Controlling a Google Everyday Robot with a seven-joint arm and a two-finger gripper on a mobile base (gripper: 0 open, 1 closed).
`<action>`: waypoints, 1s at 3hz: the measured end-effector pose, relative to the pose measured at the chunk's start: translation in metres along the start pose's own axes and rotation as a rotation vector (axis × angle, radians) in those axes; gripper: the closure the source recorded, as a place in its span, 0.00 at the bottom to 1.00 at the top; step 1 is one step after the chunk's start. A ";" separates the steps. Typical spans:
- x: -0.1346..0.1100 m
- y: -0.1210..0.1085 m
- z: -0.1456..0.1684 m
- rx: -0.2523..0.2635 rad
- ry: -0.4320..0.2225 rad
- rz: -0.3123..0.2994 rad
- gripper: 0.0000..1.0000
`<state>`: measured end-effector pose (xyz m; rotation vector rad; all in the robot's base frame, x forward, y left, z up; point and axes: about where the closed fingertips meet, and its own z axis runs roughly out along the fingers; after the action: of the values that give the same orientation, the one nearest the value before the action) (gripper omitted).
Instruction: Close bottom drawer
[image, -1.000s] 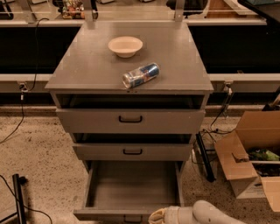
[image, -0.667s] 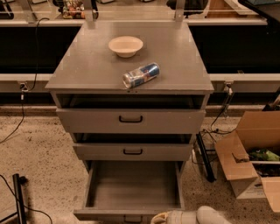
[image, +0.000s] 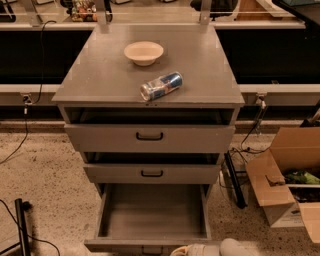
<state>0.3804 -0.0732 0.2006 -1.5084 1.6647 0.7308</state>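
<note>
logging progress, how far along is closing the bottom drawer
Done: nothing yet; the bottom drawer stands pulled far out of the cabinet, its inside open to view. In hand: the gripper sits at the lower edge of the view, right by the drawer's front panel. Left: pushing the drawer in until its front lines up under the middle drawer.

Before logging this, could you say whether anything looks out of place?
The can lies tipped on its side on the cabinet top; the bottom drawer gapes open, with the pincer near its front.
</note>
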 end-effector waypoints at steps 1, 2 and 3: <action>0.055 0.008 0.027 0.075 -0.040 0.009 1.00; 0.055 0.008 0.027 0.075 -0.040 0.009 1.00; 0.055 0.011 0.037 0.039 -0.034 -0.013 1.00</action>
<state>0.3746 -0.0719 0.1335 -1.4710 1.6336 0.7093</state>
